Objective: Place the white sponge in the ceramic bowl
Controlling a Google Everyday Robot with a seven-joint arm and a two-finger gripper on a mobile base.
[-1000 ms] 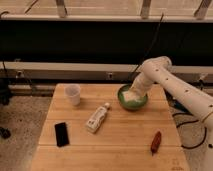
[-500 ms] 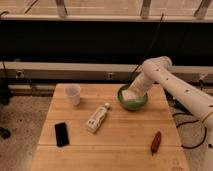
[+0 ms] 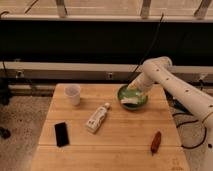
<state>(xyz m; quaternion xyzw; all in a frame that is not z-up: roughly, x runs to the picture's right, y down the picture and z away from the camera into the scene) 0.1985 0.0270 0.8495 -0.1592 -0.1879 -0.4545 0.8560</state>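
Note:
The green ceramic bowl (image 3: 143, 103) stands at the back right of the wooden table. The white sponge (image 3: 129, 100) lies inside it, towards its front left. My gripper (image 3: 134, 88) hangs at the end of the white arm, which reaches in from the right. It sits over the back part of the bowl, just above and behind the sponge. It no longer touches the sponge.
A translucent white cup (image 3: 73, 94) stands at the back left. A white labelled bottle (image 3: 98, 117) lies in the middle of the table (image 3: 120, 147). A black phone-like slab (image 3: 61, 134) lies front left. A reddish-brown object (image 3: 156, 141) lies front right.

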